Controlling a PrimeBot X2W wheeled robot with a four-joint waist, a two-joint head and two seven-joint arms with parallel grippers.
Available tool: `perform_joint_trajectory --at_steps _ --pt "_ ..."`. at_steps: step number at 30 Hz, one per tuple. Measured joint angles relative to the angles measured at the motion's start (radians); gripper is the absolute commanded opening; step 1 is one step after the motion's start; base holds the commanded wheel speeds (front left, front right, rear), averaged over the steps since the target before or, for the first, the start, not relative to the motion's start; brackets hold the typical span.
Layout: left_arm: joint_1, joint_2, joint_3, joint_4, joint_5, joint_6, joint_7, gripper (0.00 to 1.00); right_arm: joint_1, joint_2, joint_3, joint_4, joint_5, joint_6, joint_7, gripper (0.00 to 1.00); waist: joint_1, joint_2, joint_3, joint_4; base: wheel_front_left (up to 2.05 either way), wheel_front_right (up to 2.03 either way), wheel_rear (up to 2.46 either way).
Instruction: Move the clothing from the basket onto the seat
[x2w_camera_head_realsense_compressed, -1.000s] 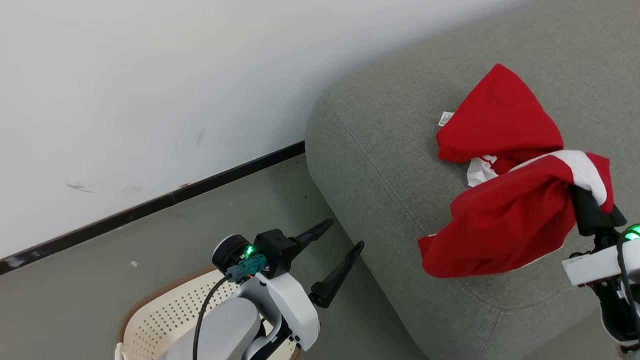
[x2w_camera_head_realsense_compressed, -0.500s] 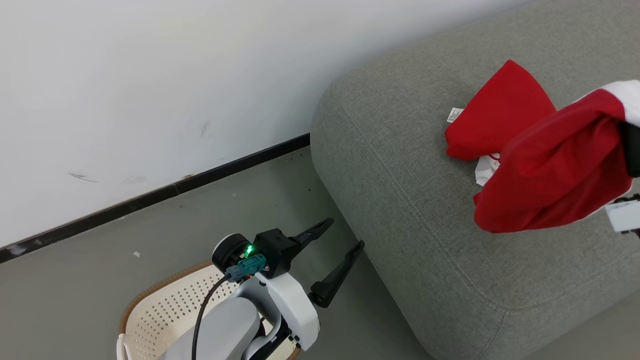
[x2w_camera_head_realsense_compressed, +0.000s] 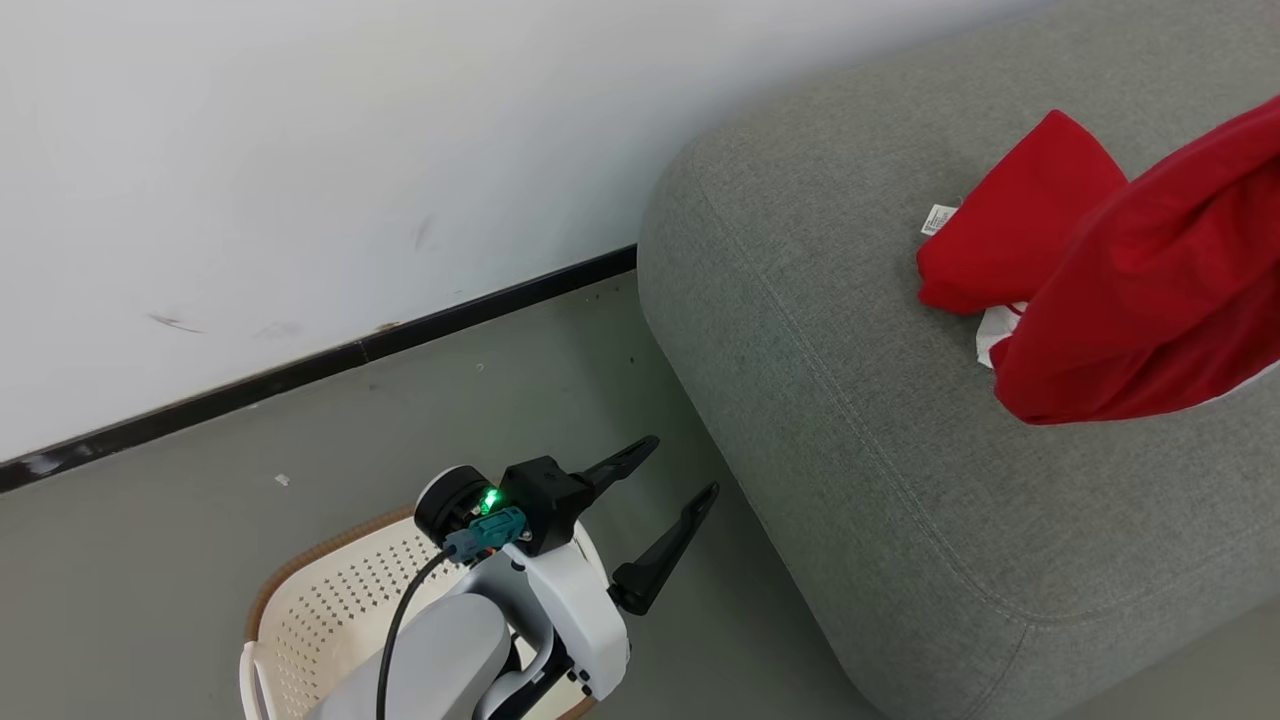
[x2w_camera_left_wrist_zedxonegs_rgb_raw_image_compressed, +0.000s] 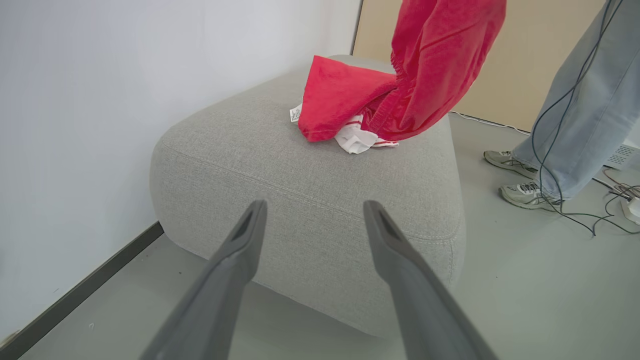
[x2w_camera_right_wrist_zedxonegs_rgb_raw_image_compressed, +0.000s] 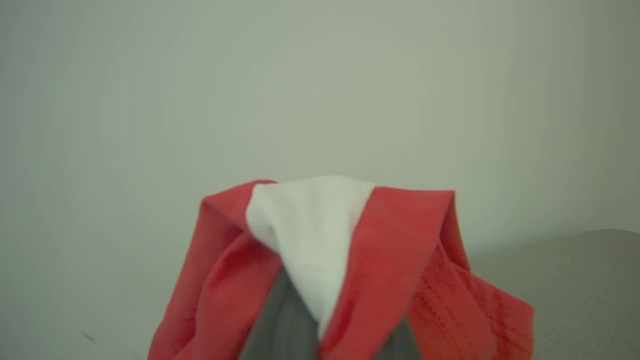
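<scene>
The left forearm (x2w_camera_head_realsense_compressed: 450, 650) is a smooth pale-grey shell, and its white wrist housing (x2w_camera_head_realsense_compressed: 590, 610) is dotted with small dark screws. A black cable (x2w_camera_head_realsense_compressed: 393, 640) runs to a teal connector (x2w_camera_head_realsense_compressed: 488, 531) below a green light (x2w_camera_head_realsense_compressed: 490, 500). The left tool (x2w_camera_head_realsense_compressed: 684, 464) has two long, dark, tapered fingers (x2w_camera_head_realsense_compressed: 668, 545).

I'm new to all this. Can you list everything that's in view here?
seat: one, grey, beside the white wall.
lying garment: one, red and white, on the seat.
hanging garment: one, red and white, held above the seat.
basket: one, cream with brown rim, on the floor below the left arm.
person's legs: two, in blue jeans, past the seat.
left claw: one, dark, open and empty, near the basket.
right claw: one, dark, shut on the hanging garment.
</scene>
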Motion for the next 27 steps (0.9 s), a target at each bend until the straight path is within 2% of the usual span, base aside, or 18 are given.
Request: perform_joint_trajectory --at_steps 6,18,27 --pt "-0.001 0.002 -0.005 -0.008 0.006 0.0 0.009 1.0 -0.028 -0.026 0.042 0.076 0.02 0.0 0.0 0.0 0.0 0.0 0.016 0.012 0.0 0.0 0.0" --pt "-0.016 0.009 -0.011 -0.025 0.008 0.007 0.028 1.0 -0.124 -0.062 0.02 0.243 0.032 0.0 0.0 0.0 0.0 0.0 0.059 0.036 0.0 0.0 0.0" --pt "-0.02 0.019 -0.011 -0.04 0.014 0.016 0.044 1.0 -0.208 -0.097 -0.009 0.383 -0.028 0.0 0.0 0.0 0.0 0.0 0.102 0.059 0.0 0.0 0.0"
